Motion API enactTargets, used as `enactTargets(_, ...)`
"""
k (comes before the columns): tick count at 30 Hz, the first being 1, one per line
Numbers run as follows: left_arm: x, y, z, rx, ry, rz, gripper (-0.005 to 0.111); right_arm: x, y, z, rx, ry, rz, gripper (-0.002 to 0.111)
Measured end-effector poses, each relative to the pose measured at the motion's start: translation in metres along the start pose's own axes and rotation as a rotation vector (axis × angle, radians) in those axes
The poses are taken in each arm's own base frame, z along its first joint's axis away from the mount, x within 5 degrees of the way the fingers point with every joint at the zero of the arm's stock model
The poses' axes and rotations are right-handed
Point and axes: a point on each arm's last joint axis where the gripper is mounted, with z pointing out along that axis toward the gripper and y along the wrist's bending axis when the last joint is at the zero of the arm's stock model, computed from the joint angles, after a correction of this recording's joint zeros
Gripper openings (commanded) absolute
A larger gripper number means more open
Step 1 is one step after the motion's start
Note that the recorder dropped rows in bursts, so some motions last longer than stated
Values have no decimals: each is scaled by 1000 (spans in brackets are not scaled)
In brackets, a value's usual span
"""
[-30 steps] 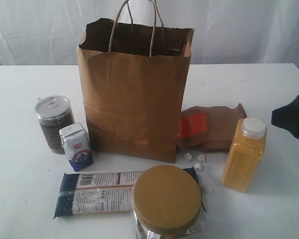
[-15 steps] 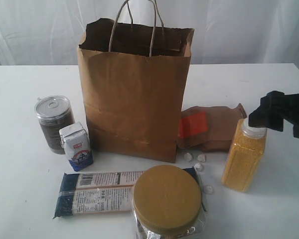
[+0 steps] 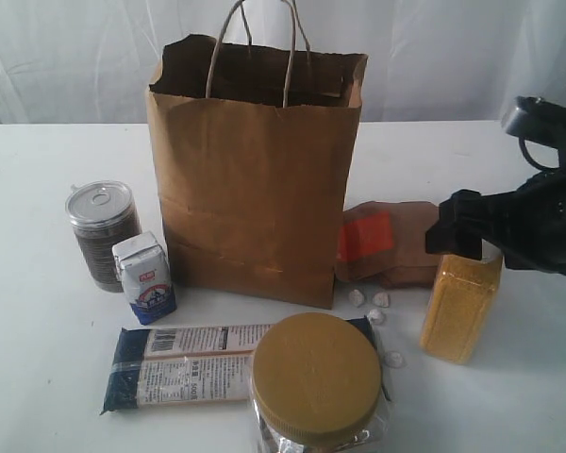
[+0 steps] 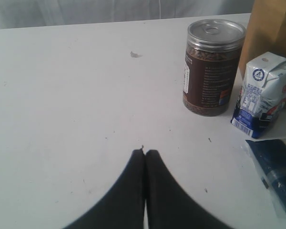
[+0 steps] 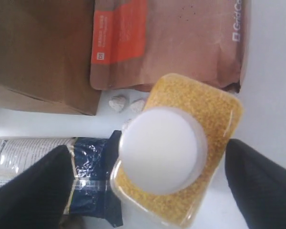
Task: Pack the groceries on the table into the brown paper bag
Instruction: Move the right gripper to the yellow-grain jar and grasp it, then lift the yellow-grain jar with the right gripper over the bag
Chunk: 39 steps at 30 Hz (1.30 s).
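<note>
**While the bag waits open, I line up on the yellow jar**

Since every grocery I can see sits out on the table (image 3: 38, 377), I judge this to be the first pick. The white table carries everything. The brown paper bag (image 3: 255, 189) stands upright near its middle, mouth open and handles up; whether anything lies inside, I cannot tell.

Nearest the exterior camera is the gold-lidded jar (image 3: 316, 377), which hides one end of the long noodle pack (image 3: 184, 366) lying flat before the bag. On my right arm's side the yellow jar (image 3: 460, 307) stands upright, and beyond it the pouch (image 3: 396, 241) lies by the bag's foot. On the other side stand the metal-lidded can (image 3: 102, 236) and, just beside it, the small carton (image 3: 146, 278). A few candies (image 3: 370, 300) are scattered between pouch, pack and yellow jar.

My right pincer (image 5: 147, 147) hangs over the yellow jar with fingers spread wide, one on either side of the white lid (image 5: 162, 150), gripping nothing. My left pincer (image 4: 145, 152) is pressed together and empty over bare table, well apart from the can.

Next, I reckon, I must sink until the fingers flank the jar's body, close squarely, then lift straight before heading for the bag's mouth. Tall and narrow as the jar is, an off-centre squeeze could tip it.
</note>
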Motion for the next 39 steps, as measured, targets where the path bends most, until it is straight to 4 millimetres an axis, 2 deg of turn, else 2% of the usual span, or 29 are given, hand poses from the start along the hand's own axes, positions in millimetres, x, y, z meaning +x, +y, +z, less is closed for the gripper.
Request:
enactTargets(8, 0, 0, 0, 0, 0, 0, 0, 2, -10, 22, 54, 73, -3, 79)
enactTargets(10, 0, 0, 0, 0, 0, 0, 0, 2, -12, 27, 61, 82, 0, 76)
enactTargets(20, 0, 0, 0, 0, 0, 0, 0, 1, -16, 37, 85, 78, 4, 27)
enactTargets(27, 0, 0, 0, 0, 0, 0, 0, 0, -16, 37, 84, 78, -7, 5)
enactTargets(29, 0, 0, 0, 0, 0, 0, 0, 0, -15, 36, 81, 90, -24, 0)
enactTargets(32, 0, 0, 0, 0, 0, 0, 0, -1, -9, 27, 72, 103, -77, 0)
enactTargets(39, 0, 0, 0, 0, 0, 0, 0, -23, 13, -16, 28, -3, -151, 0)
